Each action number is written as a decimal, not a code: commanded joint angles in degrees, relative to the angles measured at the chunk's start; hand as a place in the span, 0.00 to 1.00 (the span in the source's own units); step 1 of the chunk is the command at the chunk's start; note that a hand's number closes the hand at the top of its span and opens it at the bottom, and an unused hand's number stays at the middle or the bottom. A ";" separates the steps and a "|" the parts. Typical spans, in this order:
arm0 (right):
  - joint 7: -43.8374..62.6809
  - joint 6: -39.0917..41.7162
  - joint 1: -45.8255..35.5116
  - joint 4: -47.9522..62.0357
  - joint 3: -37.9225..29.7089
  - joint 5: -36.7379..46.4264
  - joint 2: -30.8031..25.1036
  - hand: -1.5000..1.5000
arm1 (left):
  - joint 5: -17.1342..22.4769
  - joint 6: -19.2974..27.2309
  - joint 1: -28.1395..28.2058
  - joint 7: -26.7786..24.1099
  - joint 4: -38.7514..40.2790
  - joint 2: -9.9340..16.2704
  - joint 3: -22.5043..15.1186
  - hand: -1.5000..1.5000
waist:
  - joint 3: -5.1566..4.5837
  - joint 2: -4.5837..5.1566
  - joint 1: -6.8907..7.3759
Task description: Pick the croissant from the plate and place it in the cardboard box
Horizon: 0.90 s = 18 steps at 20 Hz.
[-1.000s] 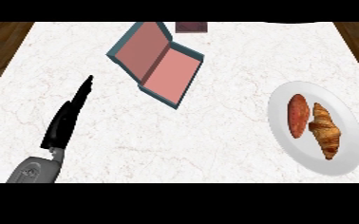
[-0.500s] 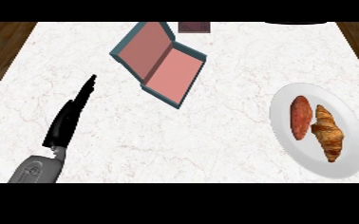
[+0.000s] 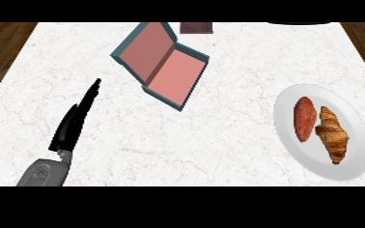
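My left hand [image 3: 71, 123] is held above the counter [image 3: 214, 140], fingers straight and together, holding nothing; my right hand is out of sight. The croissant [image 3: 333, 134] sits on the plate [image 3: 299, 149], well off to the right of my fingertips, beside a reddish item [image 3: 305, 118]. The box [image 3: 161, 64] lies open just ahead and right of them. I judge the pick hasn't started: next comes a reach to the croissant.

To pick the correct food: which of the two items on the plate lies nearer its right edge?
The croissant: golden-brown and ridged, right of the smooth reddish item on the plate.
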 commanded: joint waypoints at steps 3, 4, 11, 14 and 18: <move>1.01 -0.97 -7.06 5.65 -2.73 3.20 -1.00 0.00 | -2.37 -1.14 -2.51 -0.21 2.57 -1.70 2.25 0.50 | 0.01 -0.01 -0.15; 2.13 -2.35 -7.05 3.30 -0.74 6.36 0.78 0.00 | -0.22 -3.92 0.13 0.83 -1.06 0.61 3.42 0.50 | 0.01 -0.04 0.02; 6.53 0.87 -14.29 6.42 -1.51 10.54 -1.03 0.00 | -3.25 -3.25 -0.39 -0.92 0.68 -2.40 4.57 0.50 | 0.00 -0.02 0.05; 1.37 1.47 -11.40 9.08 -3.90 6.17 -3.08 0.00 | -0.91 -7.93 -1.25 0.60 -0.94 1.00 7.79 0.50 | 0.01 -0.04 -0.10; 4.80 1.46 -15.15 10.06 -2.23 9.75 -1.48 0.00 | -3.76 -7.40 0.18 -1.34 0.66 -1.47 7.66 0.50 | 0.01 -0.03 -0.02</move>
